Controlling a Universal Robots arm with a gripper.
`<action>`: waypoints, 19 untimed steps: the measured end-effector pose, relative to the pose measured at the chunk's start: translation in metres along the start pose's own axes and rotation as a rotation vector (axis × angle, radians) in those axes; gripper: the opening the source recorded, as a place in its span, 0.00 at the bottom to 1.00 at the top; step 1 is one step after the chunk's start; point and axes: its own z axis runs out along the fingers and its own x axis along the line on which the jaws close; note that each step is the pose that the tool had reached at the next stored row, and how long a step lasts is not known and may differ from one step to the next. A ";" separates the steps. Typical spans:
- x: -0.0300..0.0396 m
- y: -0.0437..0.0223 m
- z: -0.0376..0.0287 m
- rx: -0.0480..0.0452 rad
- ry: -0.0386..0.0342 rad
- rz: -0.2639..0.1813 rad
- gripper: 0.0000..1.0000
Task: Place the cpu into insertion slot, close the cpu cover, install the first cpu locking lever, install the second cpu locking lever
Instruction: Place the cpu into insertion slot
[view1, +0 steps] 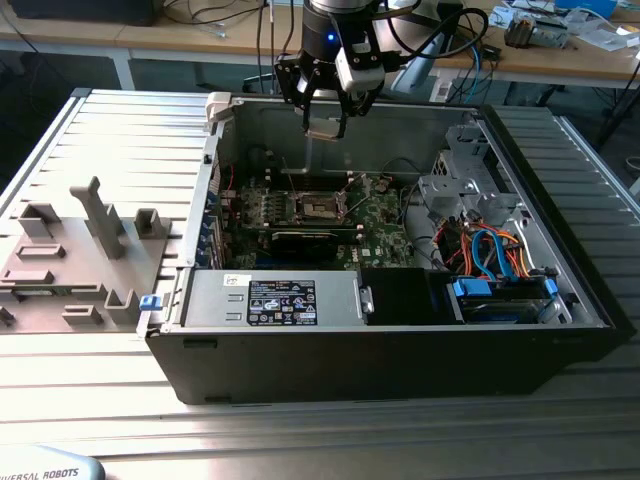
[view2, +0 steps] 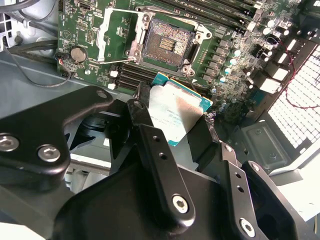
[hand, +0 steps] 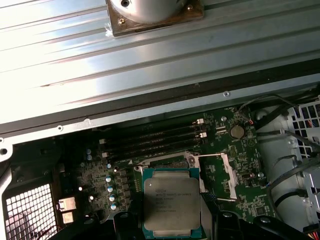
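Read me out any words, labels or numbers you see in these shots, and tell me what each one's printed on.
cpu, held in the gripper: several lines of print on its metal top, too small to read.
black-and-white sticker on the power supply: blocks of print, too small to read.
white tag above that sticker: too small to read.
No text here is clear enough to quote.

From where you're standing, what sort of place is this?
Probably a robotics lab or test workshop: an opened computer case sits on a ribbed metal table, the gripper holds the cpu above its green circuit board, and a cable-strewn workbench stands behind.
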 end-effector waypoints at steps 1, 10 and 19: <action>0.0000 0.0000 0.0000 0.0000 0.0000 0.000 0.54; 0.0000 0.0000 0.0000 -0.0001 -0.0003 0.004 0.54; 0.0000 0.0000 0.0000 -0.0002 -0.0007 0.009 0.54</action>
